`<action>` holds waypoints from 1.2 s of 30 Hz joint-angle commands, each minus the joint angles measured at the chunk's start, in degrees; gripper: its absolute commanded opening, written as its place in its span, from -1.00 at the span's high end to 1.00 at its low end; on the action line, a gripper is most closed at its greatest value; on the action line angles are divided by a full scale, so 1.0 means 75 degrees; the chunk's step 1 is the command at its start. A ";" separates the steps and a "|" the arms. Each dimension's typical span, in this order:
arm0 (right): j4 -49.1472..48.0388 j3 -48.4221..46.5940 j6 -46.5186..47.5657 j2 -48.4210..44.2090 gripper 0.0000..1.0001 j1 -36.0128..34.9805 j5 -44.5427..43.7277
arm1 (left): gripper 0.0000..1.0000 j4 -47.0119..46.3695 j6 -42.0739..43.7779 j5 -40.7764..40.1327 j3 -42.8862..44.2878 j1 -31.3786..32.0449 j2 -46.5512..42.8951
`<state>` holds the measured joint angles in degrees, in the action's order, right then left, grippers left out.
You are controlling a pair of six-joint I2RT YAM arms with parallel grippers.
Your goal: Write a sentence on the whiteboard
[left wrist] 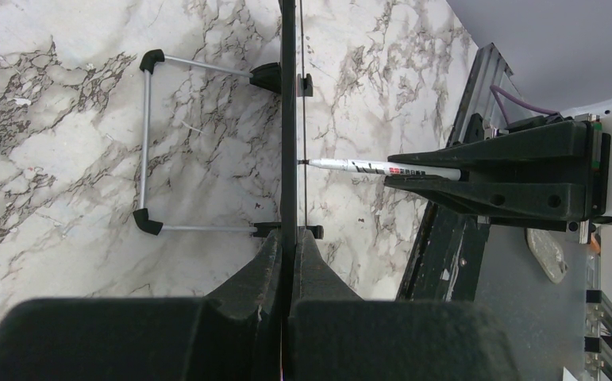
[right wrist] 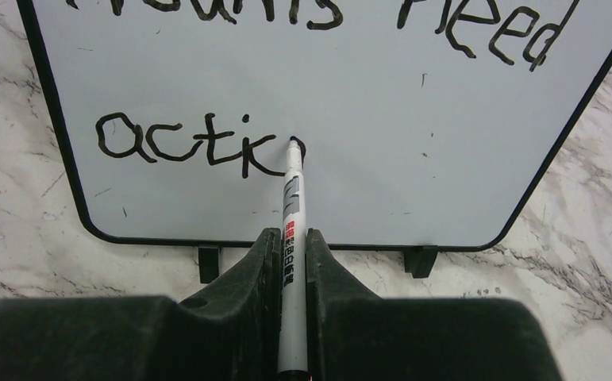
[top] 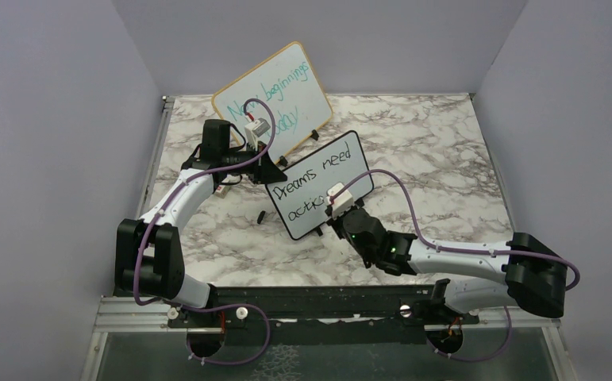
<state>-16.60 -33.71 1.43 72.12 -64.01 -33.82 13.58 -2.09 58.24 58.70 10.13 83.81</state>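
Walls (top: 48,119): plain grey, closing in three sides.
Table (top: 437,151): white marble with grey veins, under both arms.
Wood board (top: 286,83): stands tilted beyond the left jaws, with teal handwriting on its face.
Whiteboard (top: 352,176) (right wrist: 413,143): stands on the table between the two grippers. Its left edge sits between the left jaws, its face is just ahead of the right jaws, and its black feet rest on the marble.
Left gripper (top: 269,171) (left wrist: 289,254): jaws clenched on the whiteboard's edge, which shows edge-on in the left wrist view.
Right gripper (top: 336,208) (right wrist: 290,238): jaws clamped round the barrel of the marker (right wrist: 292,190) (left wrist: 382,168).
Sentence (top: 310,176) (right wrist: 199,147): black letters straight ahead of the right jaws. The upper line reads "Dreams need"; the lower reads "acti" plus a part-drawn letter.
Stand (left wrist: 145,143): bent wire with black corners, jutting from the board's back face on the side away from the right jaws.
Marker: white, pointing forward out of the right jaws, its tip touching the board at the end of the lower line.
Black bit (top: 261,215): on the marble near the left jaws, on their near side; too small to tell what it is.
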 commanded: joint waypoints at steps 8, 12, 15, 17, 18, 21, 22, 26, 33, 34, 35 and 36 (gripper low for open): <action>-0.0089 -0.0303 0.0090 0.0121 0.99 0.0038 0.0676 | 1.00 0.0472 0.0161 0.0004 0.0049 0.0032 0.0181; 0.0072 -0.0328 0.0077 0.0164 1.00 0.0038 0.0748 | 1.00 0.0474 0.0161 -0.0005 0.0043 0.0032 0.0192; 0.0201 -0.0274 0.0013 0.0104 0.99 0.0038 0.0663 | 1.00 0.0474 0.0161 -0.0007 0.0049 0.0032 0.0184; 0.0246 -0.0211 -0.0002 0.0013 1.00 0.0038 0.0632 | 1.00 0.0471 0.0161 -0.0013 0.0049 0.0032 0.0182; 0.0293 -0.0203 0.0007 -0.0027 0.99 0.0038 0.0631 | 1.00 0.0481 0.0161 -0.0019 0.0049 0.0032 0.0184; 0.0497 -0.0220 0.0004 -0.0108 0.99 0.0038 0.0701 | 1.00 0.0486 0.0161 -0.0018 0.0060 0.0032 0.0192; 0.0556 -0.0222 -0.0001 -0.0117 0.99 0.0038 0.0751 | 1.00 0.0486 0.0161 -0.0019 0.0060 0.0032 0.0192; 0.0664 -0.0224 -0.0018 -0.0183 1.00 0.0038 0.0944 | 1.00 0.0486 0.0161 -0.0019 0.0060 0.0032 0.0198; 0.0476 -0.0110 0.0004 -0.0481 0.99 0.0038 0.0443 | 1.00 0.0486 0.0162 -0.0005 0.0060 0.0032 0.0192; 0.0463 -0.0096 0.0014 -0.0492 0.99 0.0047 0.0309 | 1.00 0.0486 0.0171 -0.0001 0.0060 0.0032 0.0195; 0.0432 -0.0092 0.0035 -0.0498 0.99 0.0075 0.0202 | 1.00 0.0486 0.0171 -0.0006 0.0060 0.0029 0.0187; 0.0429 -0.0083 0.0045 -0.0498 0.99 0.0109 0.0157 | 1.00 0.0486 0.0167 -0.0007 0.0052 0.0032 0.0182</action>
<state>-13.19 -34.54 1.56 69.54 -63.99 -29.36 13.85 -2.09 58.28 58.85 10.13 83.94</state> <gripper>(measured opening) 0.167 0.023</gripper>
